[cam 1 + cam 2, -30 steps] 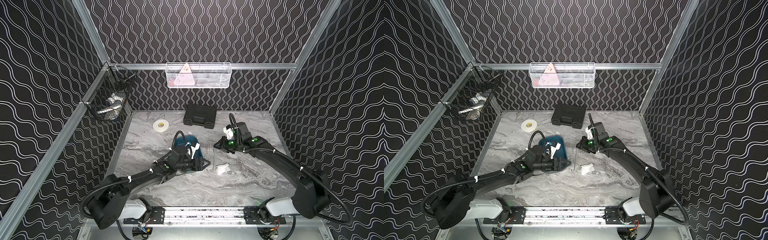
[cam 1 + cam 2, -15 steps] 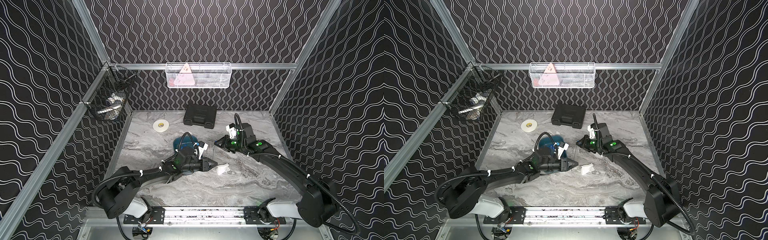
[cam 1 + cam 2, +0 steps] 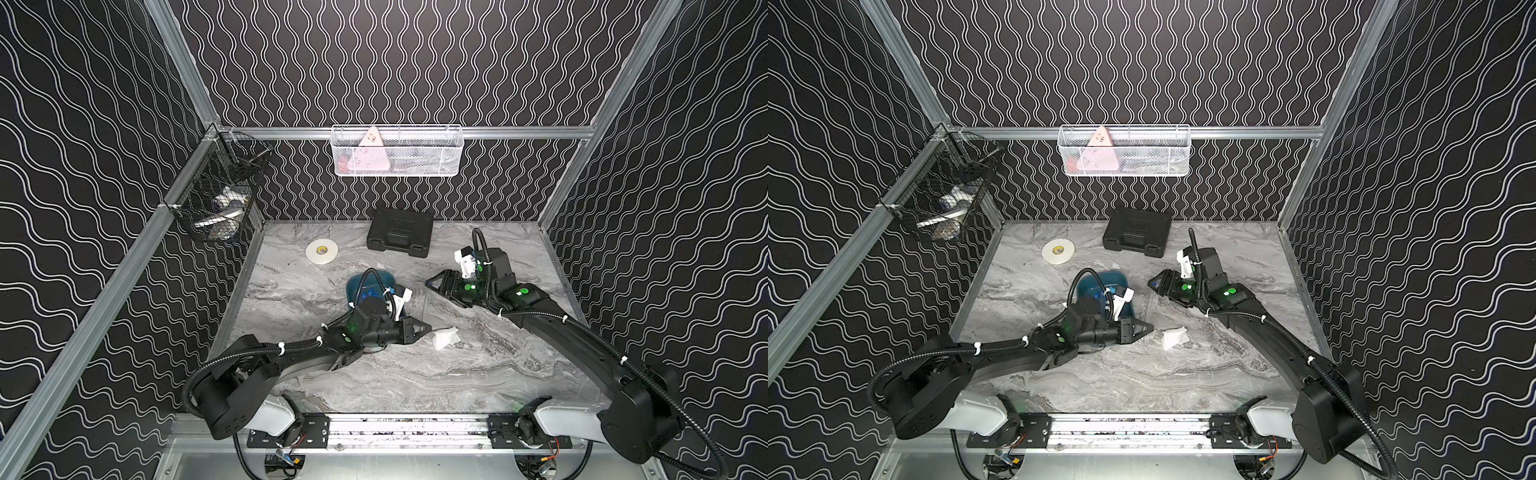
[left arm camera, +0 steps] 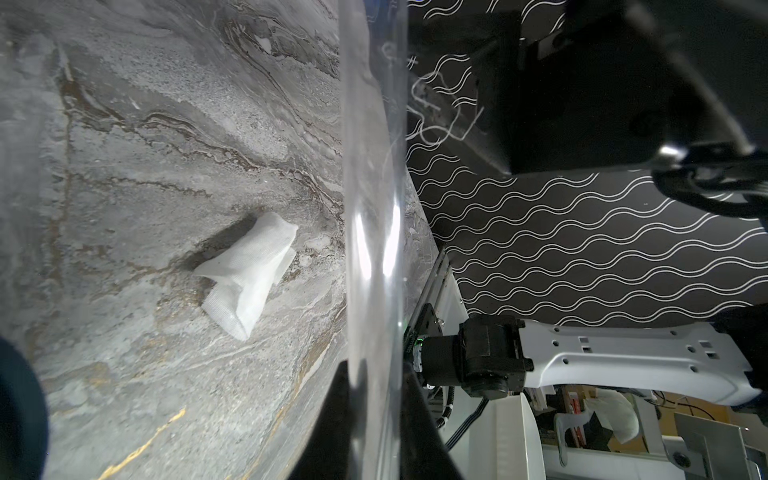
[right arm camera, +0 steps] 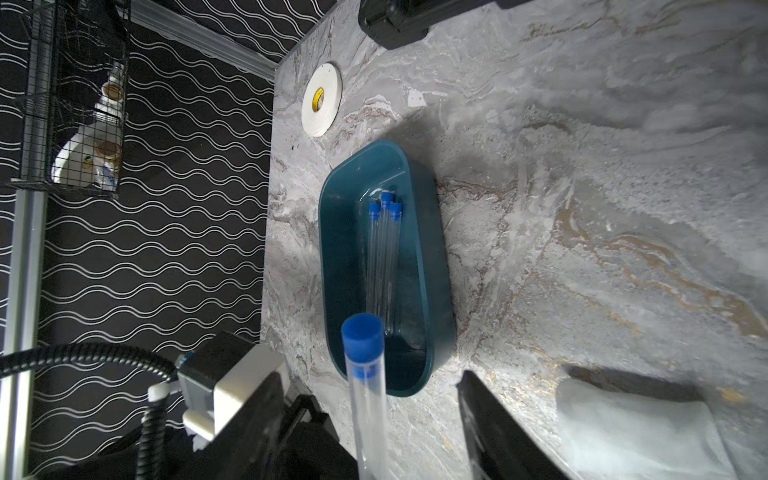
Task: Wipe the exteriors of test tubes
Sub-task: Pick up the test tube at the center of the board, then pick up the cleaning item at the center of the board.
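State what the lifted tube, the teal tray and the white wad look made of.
Lifted tube: clear glossy plastic or glass, see-through with bright glints; its blue cap looks matte plastic. Teal tray: smooth moulded plastic, soft sheen, rounded rim. White wad: tissue or gauze, fine woven texture, creased.

Crumpled tissue (image 3: 445, 337) on marble table (image 3: 415, 382); tape roll (image 3: 321, 251) beside black case (image 3: 400, 232) (lid closed).

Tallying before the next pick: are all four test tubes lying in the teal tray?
No, only three test tubes lie in the teal tray; the fourth tube stands raised outside it.
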